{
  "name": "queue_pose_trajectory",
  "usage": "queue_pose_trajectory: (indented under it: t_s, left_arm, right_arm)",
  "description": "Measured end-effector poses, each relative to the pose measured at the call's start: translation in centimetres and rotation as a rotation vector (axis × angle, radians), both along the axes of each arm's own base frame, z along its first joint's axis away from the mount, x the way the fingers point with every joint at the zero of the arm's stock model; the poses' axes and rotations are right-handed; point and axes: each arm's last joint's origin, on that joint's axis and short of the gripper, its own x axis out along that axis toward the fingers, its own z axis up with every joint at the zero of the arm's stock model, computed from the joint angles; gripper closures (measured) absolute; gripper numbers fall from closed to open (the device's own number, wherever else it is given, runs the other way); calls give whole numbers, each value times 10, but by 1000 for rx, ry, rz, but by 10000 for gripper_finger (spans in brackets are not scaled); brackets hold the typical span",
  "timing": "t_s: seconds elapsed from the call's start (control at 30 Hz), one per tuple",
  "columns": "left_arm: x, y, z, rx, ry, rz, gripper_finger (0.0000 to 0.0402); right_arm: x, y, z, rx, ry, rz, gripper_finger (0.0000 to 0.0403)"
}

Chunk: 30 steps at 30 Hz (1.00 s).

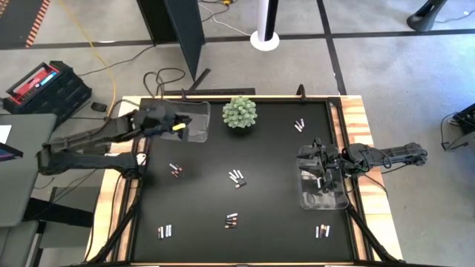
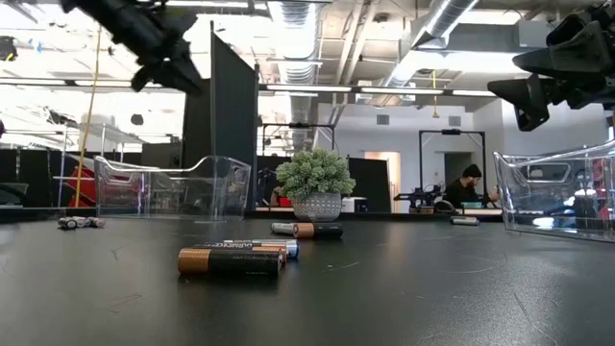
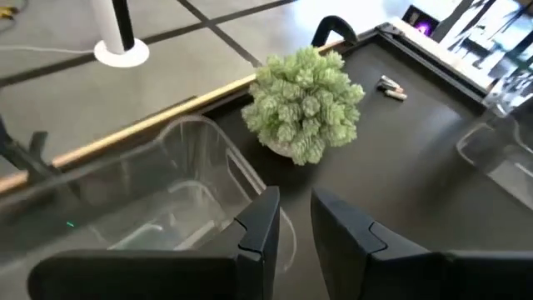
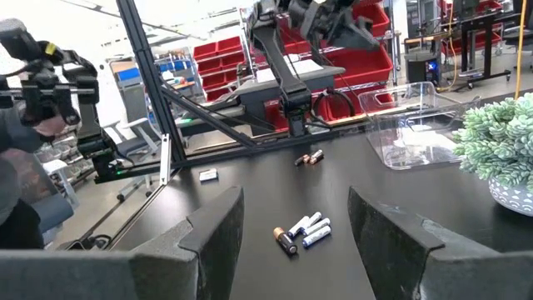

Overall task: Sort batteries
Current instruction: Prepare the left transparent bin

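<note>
Batteries [image 1: 237, 178] lie in small clusters across the black desk [image 1: 267, 148]: centre, lower left, lower right and upper right of the high view. The left gripper [image 1: 180, 124] hovers over the clear bin [image 1: 194, 122] at upper left, fingers [image 3: 260, 225] slightly apart and empty. The right gripper [image 1: 318, 163] hangs above the right-hand bin [image 1: 323, 196], fingers [image 4: 212, 221] wide apart. A green spiky plant [image 1: 240, 112] stands at top centre.

Copper-and-black batteries [image 2: 232, 261], green plant [image 1: 240, 112]
</note>
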Motion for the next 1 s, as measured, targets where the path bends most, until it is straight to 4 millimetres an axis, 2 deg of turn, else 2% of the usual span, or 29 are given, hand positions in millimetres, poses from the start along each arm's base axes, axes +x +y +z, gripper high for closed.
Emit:
queue_pose_trajectory:
  t_s: [0.13,0.3,0.5,0.73,0.83,1.0]
  left_arm:
    - [19,11,3,14,52,3,336]
    - [40,24,-1,-55,96,9,324]
    - [66,37,-11,-126,166,10,266]
    - [97,52,-13,-179,165,60,198]
    - [108,62,-14,-227,176,109,191]
    - [120,79,-18,-293,298,173,196]
  right_arm:
    - [0,0,0,0,0,0,168]
    - [0,0,0,0,0,0,168]
    - [0,0,0,0,0,0,168]
    - [0,0,0,0,0,0,168]
    - [0,0,0,0,0,0,168]
    - [0,0,0,0,0,0,168]
